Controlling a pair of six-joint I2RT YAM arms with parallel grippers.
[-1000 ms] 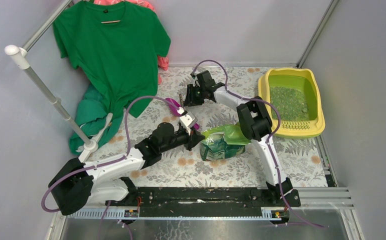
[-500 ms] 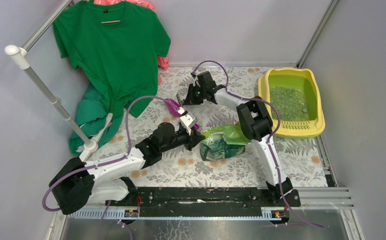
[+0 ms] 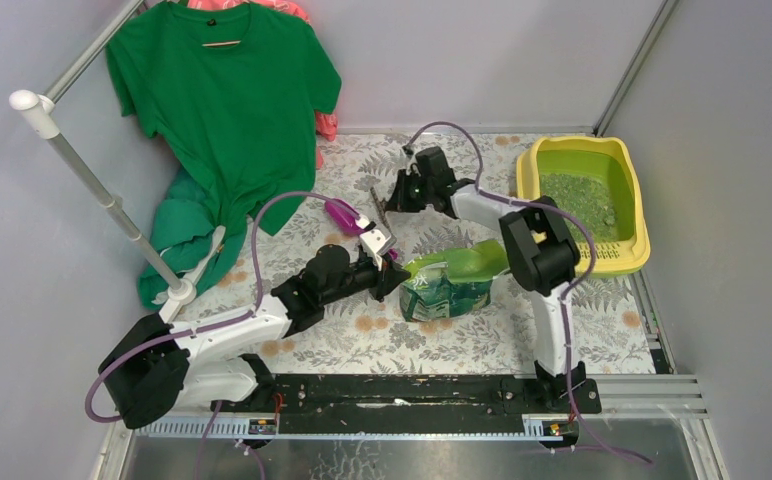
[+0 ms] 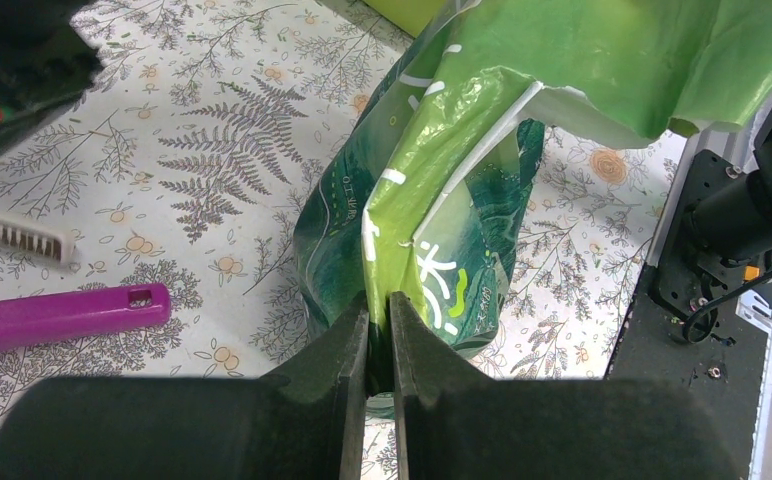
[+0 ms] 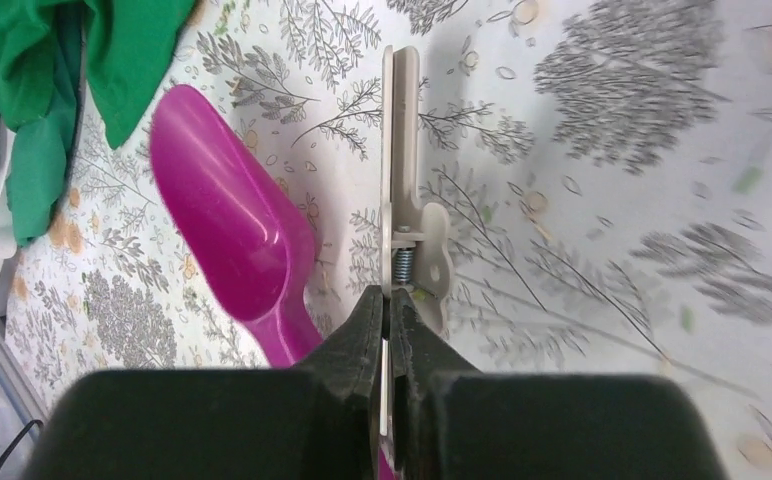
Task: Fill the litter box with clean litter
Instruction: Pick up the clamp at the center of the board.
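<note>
The yellow litter box (image 3: 644, 225) stands at the far right with green clean litter (image 3: 574, 203) spread over its floor. The glossy green bag (image 3: 450, 287) lies open on the mat, left of the box. My left gripper (image 3: 396, 277) is shut on a fold of the bag (image 4: 442, 230), pinched between its jaws (image 4: 379, 305). My right gripper (image 3: 390, 205) is shut on a beige spring clip (image 5: 403, 190) and holds it just above the mat, beside the purple scoop (image 5: 230, 235). The scoop lies on the mat (image 3: 345, 212).
A green T-shirt (image 3: 224, 110) hangs from a white rail (image 3: 92, 180) at the back left, with more green cloth (image 3: 184, 235) heaped below. Grey walls close in the back and right. The scoop's handle (image 4: 62, 316) lies left of the bag.
My right arm has swung its elbow and wrist to the right, carrying the clip a little right. The left gripper and the bag have stayed put.
</note>
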